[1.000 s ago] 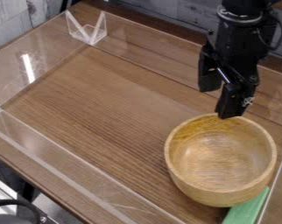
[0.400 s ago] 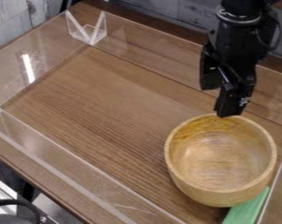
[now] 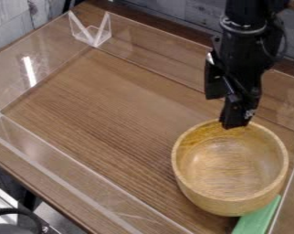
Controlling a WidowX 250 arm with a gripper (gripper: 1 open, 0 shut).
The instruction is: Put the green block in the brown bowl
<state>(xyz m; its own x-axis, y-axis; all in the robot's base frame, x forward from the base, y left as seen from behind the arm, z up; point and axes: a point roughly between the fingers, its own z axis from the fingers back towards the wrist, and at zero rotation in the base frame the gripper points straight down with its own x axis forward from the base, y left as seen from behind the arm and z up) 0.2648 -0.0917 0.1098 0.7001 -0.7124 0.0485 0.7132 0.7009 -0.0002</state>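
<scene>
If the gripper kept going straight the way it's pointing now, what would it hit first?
Probably the brown bowl: the gripper points down at its far rim. Depth is unclear from this one view, so it might meet the table just behind the rim instead.

Wood table by a grey wall
From where I stand, the table (image 3: 100, 114) is warm brown, its boards running in long seams, with a soft pale sheen of light lying on the wood toward the left. Clear, see-through edging (image 3: 67, 197) lines the near left side, catching thin white glints. In the far left corner a clear bracket (image 3: 91, 30) stands up, its slanted edges bright against the wood. Behind the far edge I see a dull grey wall (image 3: 174, 13), streaked and a bit blurred. Down in the near left corner, past the edging, everything turns dark, with black cables (image 3: 18, 212) curling there.
</scene>
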